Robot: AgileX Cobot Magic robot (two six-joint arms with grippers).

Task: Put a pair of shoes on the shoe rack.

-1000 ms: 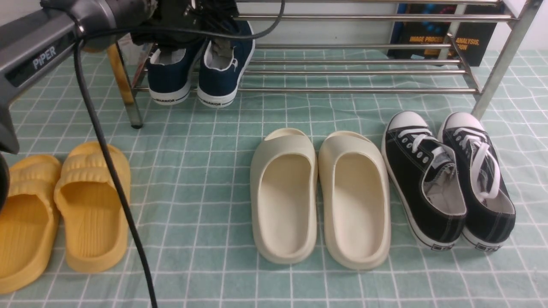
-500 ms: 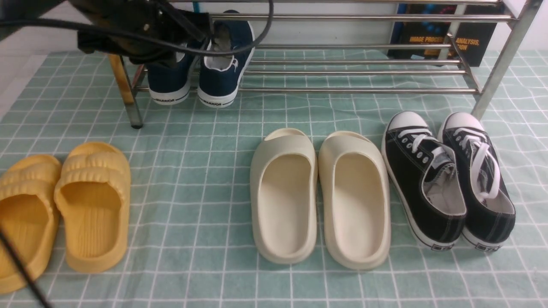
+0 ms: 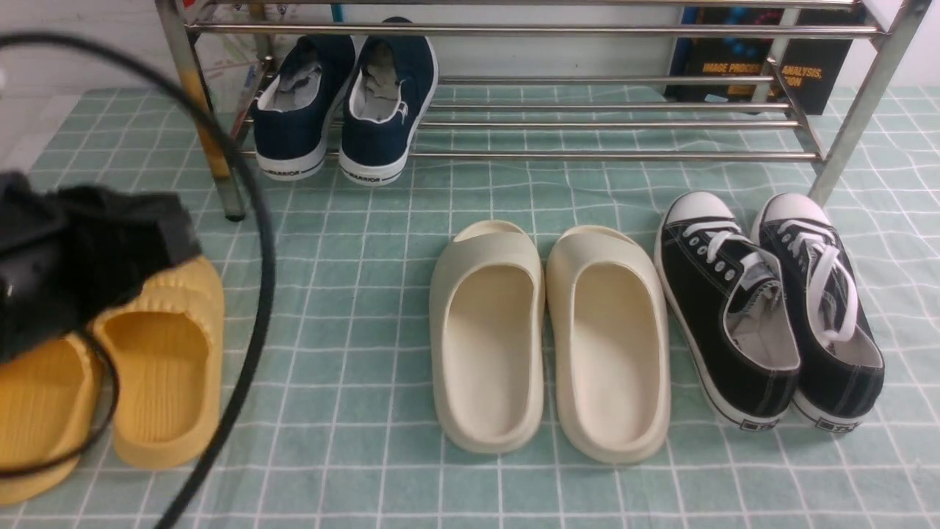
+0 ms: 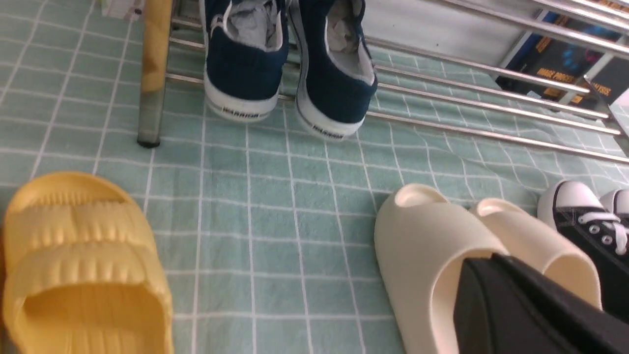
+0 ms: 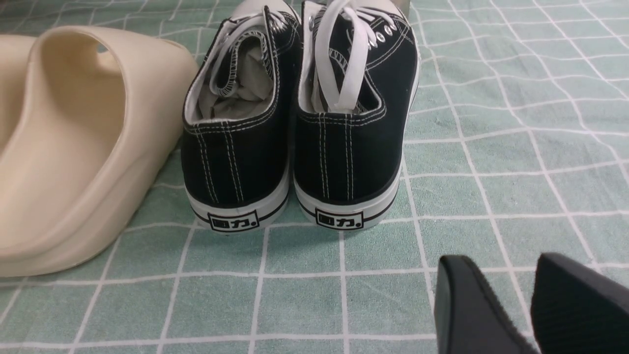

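Both navy shoes [image 3: 297,117] [image 3: 382,110] stand side by side on the lower tubes of the shoe rack [image 3: 587,154], at its left end, heels toward me. The left wrist view shows the pair [image 4: 243,64] from low down, well away from my left gripper [image 4: 485,256]. That gripper is shut with nothing in it and hovers over the yellow slides. In the front view my left arm [image 3: 81,250] is a dark blur over the yellow slides. My right gripper [image 5: 506,268] is open and empty, just behind the heels of the black lace-up sneakers [image 5: 290,123].
On the green checked cloth in front of the rack lie yellow slides [image 3: 158,353], cream slides [image 3: 551,338] and black lace-up sneakers [image 3: 771,308]. A black cable [image 3: 257,294] loops over the left side. A dark book [image 3: 764,66] stands behind the rack's right end.
My left arm has drawn back from the navy shoes on the rack to the near left, over the yellow slides, and its gripper has shut empty. The shoes stay on the rack.
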